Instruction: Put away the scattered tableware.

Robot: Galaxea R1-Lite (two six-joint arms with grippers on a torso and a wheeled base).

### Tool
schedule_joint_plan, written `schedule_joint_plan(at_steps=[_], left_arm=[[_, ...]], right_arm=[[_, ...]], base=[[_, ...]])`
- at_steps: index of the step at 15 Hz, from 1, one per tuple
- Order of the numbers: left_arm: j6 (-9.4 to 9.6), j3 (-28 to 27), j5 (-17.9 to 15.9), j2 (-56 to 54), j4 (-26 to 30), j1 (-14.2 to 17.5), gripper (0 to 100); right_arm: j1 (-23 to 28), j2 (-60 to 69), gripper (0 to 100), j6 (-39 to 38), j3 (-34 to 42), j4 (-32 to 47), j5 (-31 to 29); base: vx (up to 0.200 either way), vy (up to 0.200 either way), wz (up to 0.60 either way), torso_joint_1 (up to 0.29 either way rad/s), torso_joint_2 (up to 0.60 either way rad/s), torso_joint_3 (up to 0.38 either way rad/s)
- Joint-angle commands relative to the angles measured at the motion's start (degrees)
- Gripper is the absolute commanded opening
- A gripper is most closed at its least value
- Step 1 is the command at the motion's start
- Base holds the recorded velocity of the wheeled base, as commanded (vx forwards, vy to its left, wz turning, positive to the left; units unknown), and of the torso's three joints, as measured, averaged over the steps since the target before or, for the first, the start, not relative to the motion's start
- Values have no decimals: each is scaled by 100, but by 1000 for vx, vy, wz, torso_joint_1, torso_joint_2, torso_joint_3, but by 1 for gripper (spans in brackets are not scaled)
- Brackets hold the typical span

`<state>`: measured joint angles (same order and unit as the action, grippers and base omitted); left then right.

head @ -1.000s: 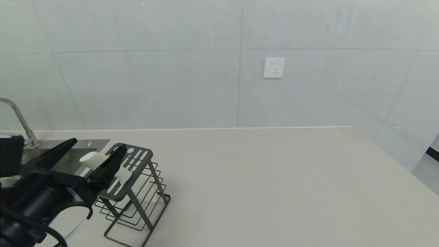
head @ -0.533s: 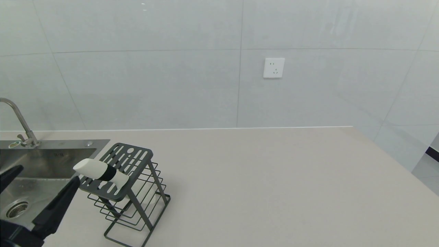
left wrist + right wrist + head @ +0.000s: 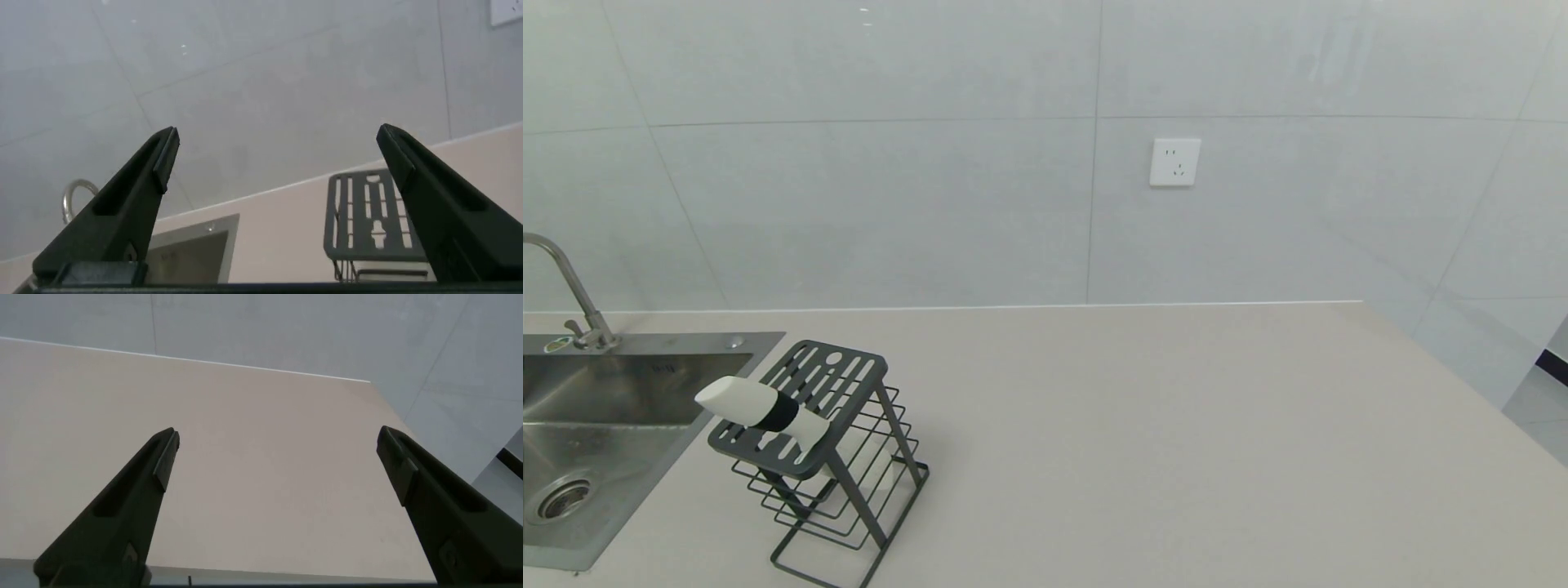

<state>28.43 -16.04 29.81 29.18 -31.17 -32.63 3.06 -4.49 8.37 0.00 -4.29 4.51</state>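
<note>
My left end effector (image 3: 278, 135) has its two dark fingers spread wide apart with nothing between them; it is up off the counter (image 3: 1143, 441), facing the tiled wall. Past its fingers are the dark rack (image 3: 372, 224) and, further over, the curved faucet (image 3: 75, 196) at the back of the steel sink (image 3: 192, 245). My right end effector (image 3: 278, 437) is also spread wide and holds nothing, above a bare stretch of beige counter near its far corner. In the head view the task's thing, a white-handled utensil (image 3: 760, 406) with a black band around the handle, sits in the rack. It is tilted, stuck through a slot in the rack's slanted top plate. The handle end points up and toward the sink; the lower part goes down behind the wires and I can't make it out. The rack stands on the counter just beside the sink's edge, with the drain at the near left. A white wall socket (image 3: 1175, 162) is on the tiles, well apart from the rack.
</note>
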Motion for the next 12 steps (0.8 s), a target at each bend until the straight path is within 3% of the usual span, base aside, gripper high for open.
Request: schedule_joint_plan(at_steps=[1,2,3,4,5,6,7,9,10,11,12], left_arm=[[-733,-479,8,-501,1438,671,100],[-857,-496,-1,-730,1808,785,100],[-980,-813,-10,-1635,3627,1268,100],[-1129,-1358,-45,-1908,4884,1620,100],[-1533,-1700,-45,-1925,5727,1971,100],[-1929,-1744,-80,-1934,6123,2297,100],[-2351,-1577,-361,-1996,6185,2385,100],[-2940,-1155,-467,-2374,6167,2508,100],[-3590,-857,-502,-2365,5930,2516,100],[-4161,-215,-792,-2365,5385,2516,100],[-4319,435,-1021,-2365,4805,2516,100]], right_arm=[[2,-8,100,6,0,-2,6],[2,-8,100,-3,0,-2,6],[2,-8,100,-3,0,7,6],[2,0,100,-3,0,16,6],[2,0,100,-11,0,7,6],[2,0,100,-11,0,7,6],[2,0,100,-11,0,7,6],[2,0,100,-11,0,7,6],[2,0,100,-11,0,7,6],[2,-8,100,-20,0,-10,15],[2,-8,100,-73,0,-10,94]], base=[[0,0,0,0,0,0],[0,0,0,0,0,0],[0,0,0,0,0,0],[0,0,0,0,0,0],[0,0,0,0,0,0],[0,0,0,0,0,0],[0,0,0,0,0,0],[0,0,0,0,0,0],[0,0,0,0,0,0],[0,0,0,0,0,0],[0,0,0,0,0,0]])
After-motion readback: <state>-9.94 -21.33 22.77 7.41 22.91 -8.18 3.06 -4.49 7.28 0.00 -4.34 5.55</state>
